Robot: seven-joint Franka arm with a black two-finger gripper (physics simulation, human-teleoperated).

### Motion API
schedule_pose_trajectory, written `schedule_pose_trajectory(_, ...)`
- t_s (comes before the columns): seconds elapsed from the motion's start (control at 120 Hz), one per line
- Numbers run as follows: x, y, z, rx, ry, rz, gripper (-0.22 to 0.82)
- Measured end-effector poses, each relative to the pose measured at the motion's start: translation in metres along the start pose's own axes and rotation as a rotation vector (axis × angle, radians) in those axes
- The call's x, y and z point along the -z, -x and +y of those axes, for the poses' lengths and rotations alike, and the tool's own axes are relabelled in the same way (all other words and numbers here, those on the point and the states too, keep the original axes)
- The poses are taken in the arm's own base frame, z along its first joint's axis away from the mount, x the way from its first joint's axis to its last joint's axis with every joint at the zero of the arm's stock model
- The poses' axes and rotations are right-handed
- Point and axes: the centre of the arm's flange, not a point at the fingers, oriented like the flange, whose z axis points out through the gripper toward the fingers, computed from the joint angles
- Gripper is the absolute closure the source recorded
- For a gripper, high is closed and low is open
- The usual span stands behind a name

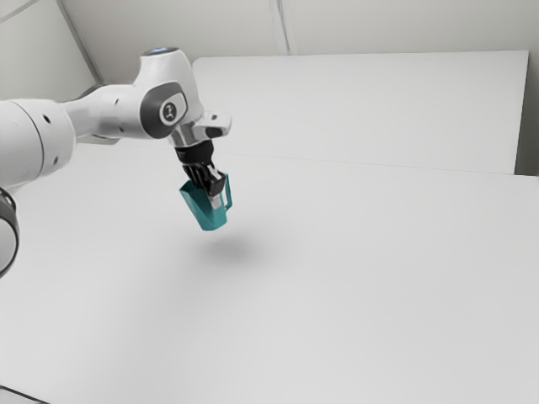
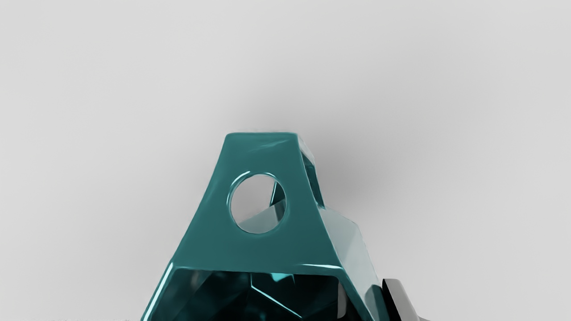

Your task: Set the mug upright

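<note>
the table [image 1: 362,295] is a broad, plain, pale surface, light grey to white and smooth-looking. a soft grey shadow [image 1: 232,248] falls across it, darkest near its middle and fading gently at the edges.

We wear rounded white shells [image 1: 42,139], dotted with small dark screw recesses. Our dark grey joint cap [image 1: 169,111] bears a pale, branching mark. Above the cap sits a blue-tinted disc [image 1: 160,50]; beside it, a white knob [image 1: 217,120] carries a dark oval. Below the cap come a silvery collar [image 1: 183,135] and our black claw [image 1: 216,197], grey at the fingertips.
</note>
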Motion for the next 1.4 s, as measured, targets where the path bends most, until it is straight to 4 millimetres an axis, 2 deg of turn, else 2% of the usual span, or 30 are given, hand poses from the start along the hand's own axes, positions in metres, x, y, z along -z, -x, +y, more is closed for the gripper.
schedule_pose_trajectory(0.167, -0.008, 0.003, 0.015, 0.014, -0.048, 0.003, 0.78)
schedule_pose_trajectory(0.492, -0.031, -0.008, 0.011, 0.077, -0.094, 0.013, 0.78)
schedule_pose_trajectory(0.692, -0.038, -0.014, 0.011, 0.084, -0.134, 0.005, 0.78)
schedule_pose_trajectory(0.833, -0.052, -0.018, 0.01, 0.088, -0.147, -0.017, 0.78)
schedule_pose_trajectory(1.4, -0.078, -0.021, 0.004, 0.094, -0.194, -0.071, 0.78)
